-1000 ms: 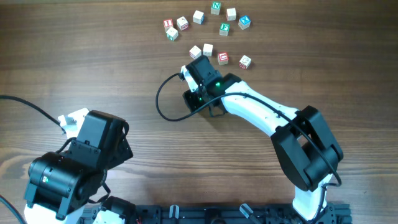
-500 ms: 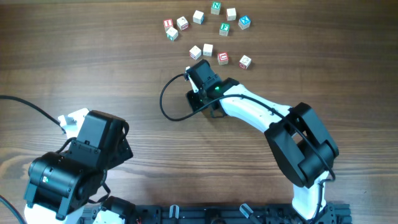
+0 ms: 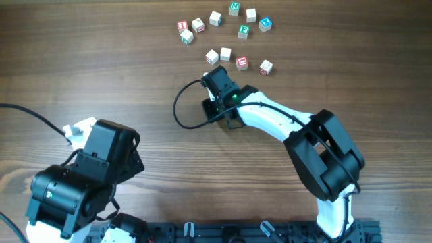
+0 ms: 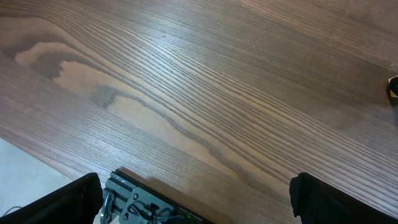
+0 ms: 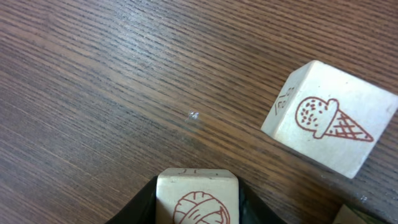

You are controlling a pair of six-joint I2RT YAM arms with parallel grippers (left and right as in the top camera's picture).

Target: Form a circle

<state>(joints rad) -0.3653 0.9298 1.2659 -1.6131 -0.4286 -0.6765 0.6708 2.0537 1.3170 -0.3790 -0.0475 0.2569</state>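
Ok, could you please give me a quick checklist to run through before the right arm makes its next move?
1. Cube between the right gripper fingers: ok, the red-drawing cube sits there.
2. Firm grip on that cube: cannot tell.
3. Ice-cream cube apart from it: ok.
4. Ring formed: not ok, the scattered cubes lie in a loose cluster.
5. Left gripper open, holding nothing: ok.
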